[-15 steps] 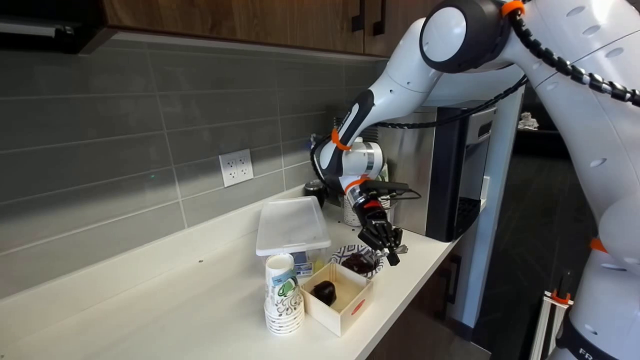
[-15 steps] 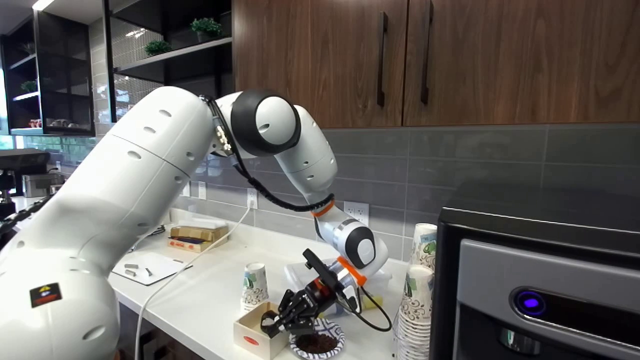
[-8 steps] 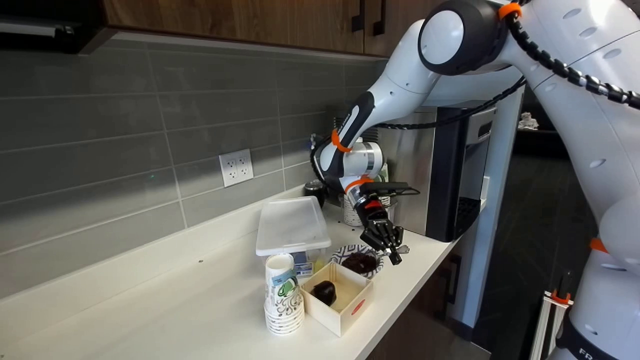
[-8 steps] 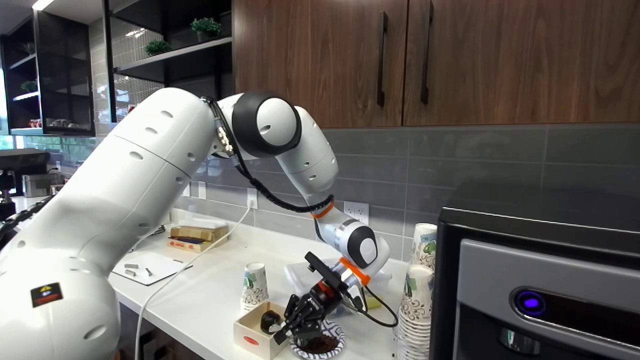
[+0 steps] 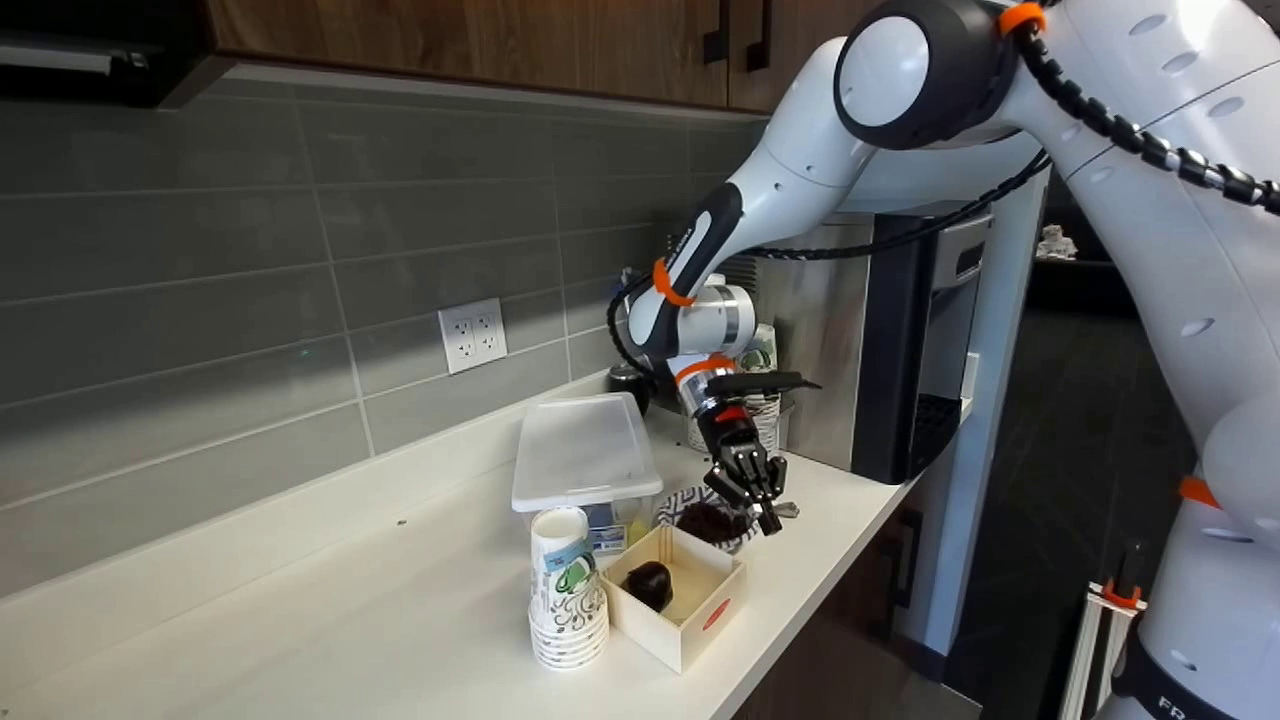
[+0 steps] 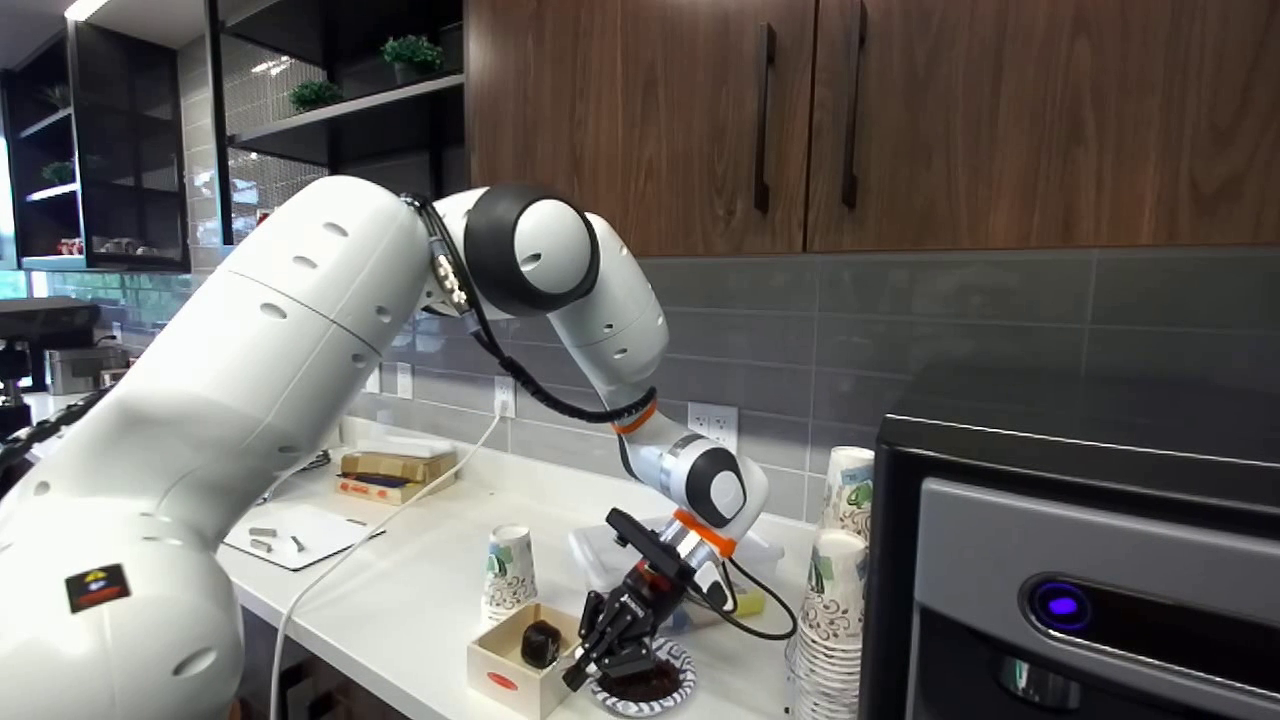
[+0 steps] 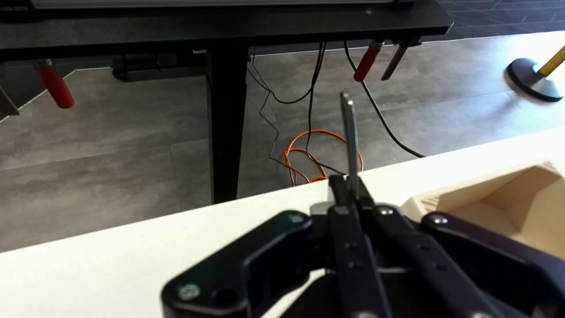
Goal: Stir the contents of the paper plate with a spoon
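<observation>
end effector (image 7: 352, 187) clenched on the spoon (image 7: 350, 141); in an exterior view, paper cups (image 6: 510, 570) stand on the worktop (image 6: 420, 600), right of them an open pale box (image 6: 520, 695), just beside it the paper plate (image 6: 683, 666) with dark contents (image 6: 655, 685).

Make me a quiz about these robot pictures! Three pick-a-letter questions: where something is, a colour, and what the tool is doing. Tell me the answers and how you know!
1. Where is the dark lump?
A) In a cup
B) In the pale box
C) On the floor

2. What colour is the stuff on the patterned plate?
A) Green
B) Yellow
C) Dark brown

3. What is the tool doing?
A) Pinching the spoon
B) Gripping a cup
C) Gaping, holding nothing

1 B: both exterior views show it inside.
2 C: it looks dark brown in an exterior view.
3 A: in the wrist view, the spoon juts from its closed jaws.
</observation>
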You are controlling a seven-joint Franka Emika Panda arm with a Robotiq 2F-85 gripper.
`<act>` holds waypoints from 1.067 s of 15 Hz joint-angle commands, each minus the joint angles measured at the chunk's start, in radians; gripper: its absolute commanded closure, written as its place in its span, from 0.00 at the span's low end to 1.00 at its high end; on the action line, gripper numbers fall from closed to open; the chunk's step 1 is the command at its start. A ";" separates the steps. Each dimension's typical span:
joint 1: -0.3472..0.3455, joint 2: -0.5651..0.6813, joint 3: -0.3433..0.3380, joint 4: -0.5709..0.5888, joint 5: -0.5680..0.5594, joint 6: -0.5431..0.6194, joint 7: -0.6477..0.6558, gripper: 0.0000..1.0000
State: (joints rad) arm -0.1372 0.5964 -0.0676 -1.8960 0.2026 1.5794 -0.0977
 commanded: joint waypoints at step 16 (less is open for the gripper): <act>-0.033 0.026 0.013 0.039 0.033 -0.214 -0.054 0.99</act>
State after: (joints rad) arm -0.1574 0.6033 -0.0448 -1.8887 0.2256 1.4201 -0.1640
